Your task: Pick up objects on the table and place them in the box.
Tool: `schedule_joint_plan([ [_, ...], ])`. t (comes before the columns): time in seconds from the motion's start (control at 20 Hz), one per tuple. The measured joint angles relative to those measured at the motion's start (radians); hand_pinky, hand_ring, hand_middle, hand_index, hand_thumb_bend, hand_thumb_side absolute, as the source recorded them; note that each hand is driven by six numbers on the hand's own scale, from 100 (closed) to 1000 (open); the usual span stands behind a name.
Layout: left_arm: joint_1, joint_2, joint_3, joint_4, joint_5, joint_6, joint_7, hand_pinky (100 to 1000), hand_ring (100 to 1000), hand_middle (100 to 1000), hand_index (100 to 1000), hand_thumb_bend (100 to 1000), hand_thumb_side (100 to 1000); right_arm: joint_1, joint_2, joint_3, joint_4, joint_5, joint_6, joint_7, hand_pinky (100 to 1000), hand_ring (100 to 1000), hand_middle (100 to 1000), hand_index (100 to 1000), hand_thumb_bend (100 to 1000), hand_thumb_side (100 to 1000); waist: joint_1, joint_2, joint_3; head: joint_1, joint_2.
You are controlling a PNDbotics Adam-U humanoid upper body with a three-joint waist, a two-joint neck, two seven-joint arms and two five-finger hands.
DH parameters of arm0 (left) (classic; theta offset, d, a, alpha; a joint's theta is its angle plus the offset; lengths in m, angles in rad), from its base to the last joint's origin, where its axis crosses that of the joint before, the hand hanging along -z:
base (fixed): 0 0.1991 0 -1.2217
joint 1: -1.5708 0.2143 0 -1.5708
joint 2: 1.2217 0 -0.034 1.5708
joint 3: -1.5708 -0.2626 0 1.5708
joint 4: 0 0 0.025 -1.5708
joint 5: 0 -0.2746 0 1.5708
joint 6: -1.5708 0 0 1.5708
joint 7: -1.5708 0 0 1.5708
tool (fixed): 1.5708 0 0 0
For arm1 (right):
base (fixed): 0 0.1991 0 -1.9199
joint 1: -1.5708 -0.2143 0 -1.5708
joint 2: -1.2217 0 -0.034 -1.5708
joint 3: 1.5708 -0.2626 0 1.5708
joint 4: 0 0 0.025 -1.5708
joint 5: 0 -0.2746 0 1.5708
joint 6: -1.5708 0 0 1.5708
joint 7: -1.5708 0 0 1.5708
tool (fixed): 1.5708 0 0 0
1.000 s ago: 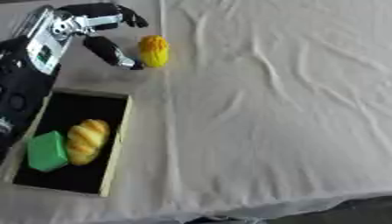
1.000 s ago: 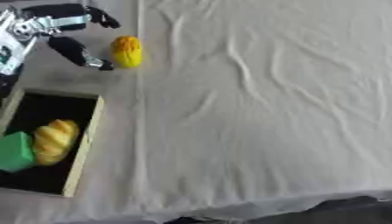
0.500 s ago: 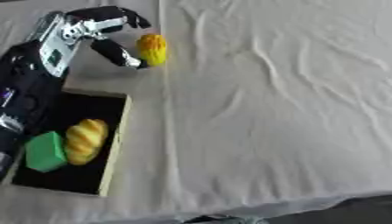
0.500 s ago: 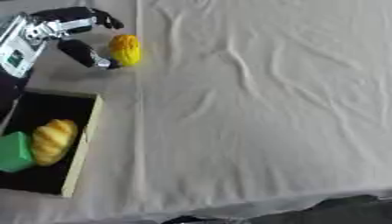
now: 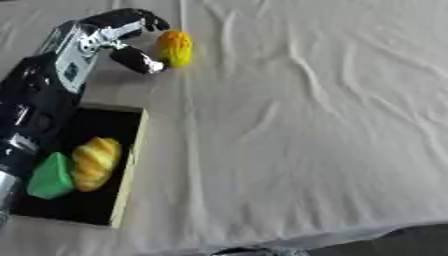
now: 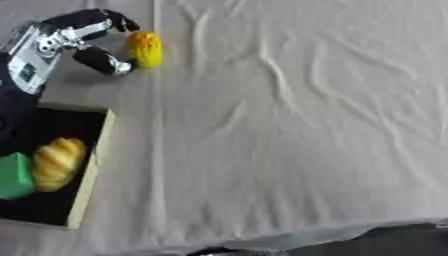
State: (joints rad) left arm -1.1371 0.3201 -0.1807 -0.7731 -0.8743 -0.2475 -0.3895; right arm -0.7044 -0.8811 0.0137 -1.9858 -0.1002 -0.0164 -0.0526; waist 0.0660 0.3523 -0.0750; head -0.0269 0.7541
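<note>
The robot's left hand (image 5: 118,37) has edged nearer the small yellow-orange fruit (image 5: 175,47) on the cloth-covered bench (image 5: 306,125); fingers and thumb curl open around it, holding nothing yet. The dark wooden-rimmed box (image 5: 129,165) keeps its golden bread loaf (image 5: 94,162) and green block (image 5: 51,176).

Likely a lab test bench — cloth-draped table (image 5: 306,125), box (image 5: 129,165) holding toy food.

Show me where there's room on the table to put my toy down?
The wide stretch of white cloth right of the box and the yellow object is bare. It is crowded at the far left, where the left hand reaches the yellow object, and inside the box, beside the bread and green block.
</note>
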Motion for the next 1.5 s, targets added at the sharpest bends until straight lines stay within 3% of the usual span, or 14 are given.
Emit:
schedule_joint_plan([
  [0.45,0.000,-0.009,0.006,0.007,0.056,-0.011,0.006,886,801,753,855,202,232,0.012,0.007,-0.007,0.000,0.002,0.044,-0.012,962,872,720,856,100,470,0.006,0.002,-0.009,0.007,-0.004],
  [0.55,0.000,-0.012,0.006,0.007,0.066,-0.014,0.006,861,735,635,767,114,181,0.016,0.012,-0.008,0.000,0.002,0.055,-0.013,964,874,710,859,100,470,0.006,0.002,-0.010,0.007,-0.007],
  [0.6,0.000,-0.013,0.006,0.007,0.069,-0.011,0.012,822,662,558,691,100,100,0.019,0.015,-0.008,0.000,0.002,0.059,-0.013,966,875,708,860,100,470,0.006,0.002,-0.011,0.008,-0.007],
  [0.8,0.000,-0.013,0.010,0.004,0.072,0.025,0.102,743,549,440,539,100,115,0.025,0.019,-0.008,0.000,0.002,0.063,-0.004,971,879,705,864,100,479,0.006,0.002,-0.013,0.008,-0.007],
  [1.0,0.000,-0.013,0.011,0.000,0.091,0.045,0.179,735,532,411,501,100,100,0.031,0.023,-0.012,0.000,0.000,0.061,0.003,971,880,706,864,100,470,0.006,0.001,-0.012,0.007,-0.006],
  [1.2,0.005,-0.006,-0.016,-0.039,0.137,0.044,0.185,729,526,405,497,100,100,0.046,0.023,-0.013,0.000,-0.001,0.057,0.005,969,881,708,865,100,470,0.005,-0.010,-0.002,0.002,0.005],
  [1.5,0.057,0.111,-0.095,-0.250,0.254,0.062,0.139,734,527,410,503,100,100,0.075,0.004,-0.019,0.000,0.001,0.044,-0.004,966,881,710,866,100,470,0.004,-0.034,0.032,-0.021,0.011],
])
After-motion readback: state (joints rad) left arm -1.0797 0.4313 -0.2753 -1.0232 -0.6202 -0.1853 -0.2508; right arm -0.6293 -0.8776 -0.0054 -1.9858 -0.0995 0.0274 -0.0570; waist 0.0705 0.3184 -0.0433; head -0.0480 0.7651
